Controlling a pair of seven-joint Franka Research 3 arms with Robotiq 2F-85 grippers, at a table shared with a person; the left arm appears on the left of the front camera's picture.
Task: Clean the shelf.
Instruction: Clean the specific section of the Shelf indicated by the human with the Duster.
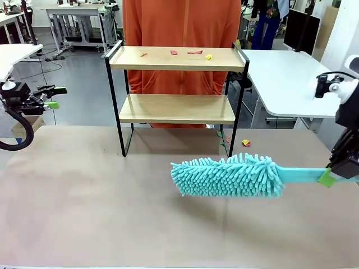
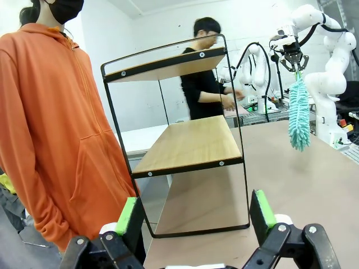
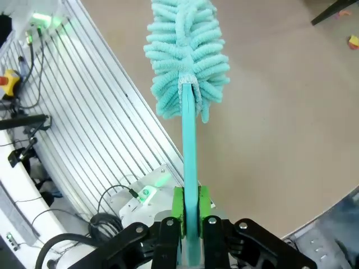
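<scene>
Brown tabletop (image 1: 84,213) runs across the front view, with white desks and grey floor beyond it. The shelf (image 1: 174,107) stands at the tabletop's far middle, just in front of a person in an orange top (image 1: 179,22). Red scraps (image 1: 194,52) and a yellow bit (image 1: 208,56) lie on its upper board; the lower board is bare. Another small scrap (image 1: 245,143) lies on the tabletop near the shelf's right leg. At the right edge, the right tool (image 1: 332,177) is clamped on the flat handle of a teal microfibre duster (image 1: 227,176), whose fluffy head reaches toward the middle, in front of the shelf and apart from it. The left tool (image 1: 54,96) hangs at the left edge, its fingers spread and holding nothing.

From the left wrist, the left tool (image 2: 195,213) gapes wide with its green pads (image 2: 128,216) far apart. The shelf (image 2: 190,143) stands beyond them, end-on, with the person (image 2: 50,123) beside it. Farther off, the duster (image 2: 299,115) hangs from the right tool (image 2: 293,61).

From the right wrist, the right tool (image 3: 189,208) pinches the duster's handle between its green pads (image 3: 178,210), and the fluffy head (image 3: 188,56) is above the tabletop (image 3: 280,123).
</scene>
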